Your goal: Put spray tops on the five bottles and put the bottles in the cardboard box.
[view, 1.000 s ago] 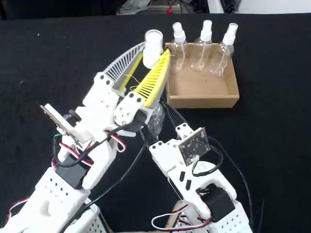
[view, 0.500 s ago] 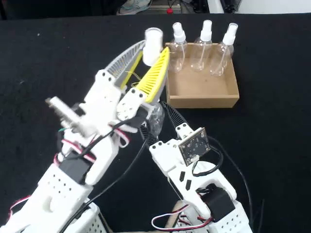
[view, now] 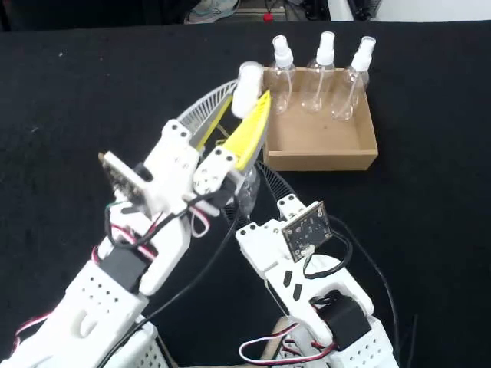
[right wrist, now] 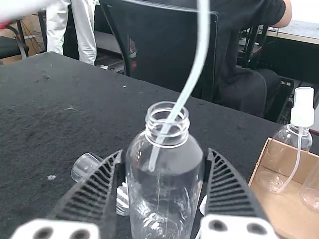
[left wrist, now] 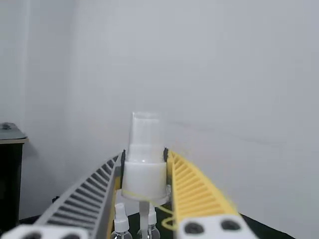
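While right gripper point(right wrist: 163, 167) clamps the open bottle point(right wrist: 164, 199) well above the table point(view: 437, 245) by the cardboard box point(view: 318, 161) corner to steady its neck, left gripper point(view: 245, 103) pinches the spray top point(left wrist: 144, 172) above, dip tube point(right wrist: 194, 64) feeding in; three capped bottles point(view: 318, 77) line the box's far wall.

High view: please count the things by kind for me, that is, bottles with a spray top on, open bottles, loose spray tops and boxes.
capped bottles: 3
open bottle: 1
loose spray top: 1
cardboard box: 1
Total: 6
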Tool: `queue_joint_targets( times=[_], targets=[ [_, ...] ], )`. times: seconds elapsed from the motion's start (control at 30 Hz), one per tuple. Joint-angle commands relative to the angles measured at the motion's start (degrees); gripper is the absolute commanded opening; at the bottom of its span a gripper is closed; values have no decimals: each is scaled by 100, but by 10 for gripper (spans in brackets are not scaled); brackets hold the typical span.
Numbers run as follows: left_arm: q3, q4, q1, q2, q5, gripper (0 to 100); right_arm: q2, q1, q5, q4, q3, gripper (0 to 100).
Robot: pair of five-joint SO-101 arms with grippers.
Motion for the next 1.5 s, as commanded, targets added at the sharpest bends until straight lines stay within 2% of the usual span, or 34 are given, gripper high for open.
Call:
queue_joint_targets(
  times=[0.0,0.13,0.27,0.5,0.67,0.83,1.0,1.2,1.47],
  targets=[
    [514,-70,-57,-686,-35,45,-470,-53,44,-167,-48,144],
    [945,-62,-57,-1169,-35,46,-470,-62,44,-167,-57,144],
    [1270,62,-57,-1477,-35,122,-470,-62,44,-167,-48,144],
    [866,1582,4,-1846,9,137,-470,-62,44,-167,-48,144],
    [497,2189,4,-1943,18,138,-470,-62,44,-167,-48,144],
    [409,2233,48,-1943,18,134,-470,-62,44,-167,-48,144],
    [347,2215,549,-1890,18,137,-470,-53,44,-167,-40,144],
    [365,2259,514,-1899,-35,138,-470,-62,44,-158,-40,144],
    [400,2259,13,-1899,0,138,-470,-53,44,-158,-40,144]
  ],
)
